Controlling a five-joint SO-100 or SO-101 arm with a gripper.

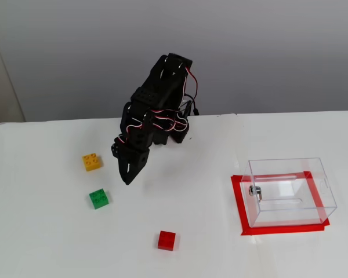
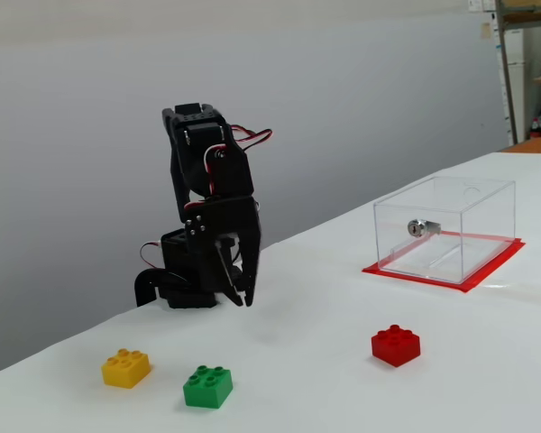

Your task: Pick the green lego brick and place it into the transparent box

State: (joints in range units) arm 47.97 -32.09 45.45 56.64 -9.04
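Fixed view: green lego brick (image 1: pixel 98 198) apart from the arm (image 1: pixel 151 124).

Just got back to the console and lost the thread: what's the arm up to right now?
The arm is reaching out over the table with its gripper empty and above the surface, pointing down toward the green lego brick, touching nothing. The jaws look closed or nearly so. The green brick sits on the table between the yellow brick and the red brick. The transparent box, empty of bricks, stands on its red tape outline at the right of this fixed view.
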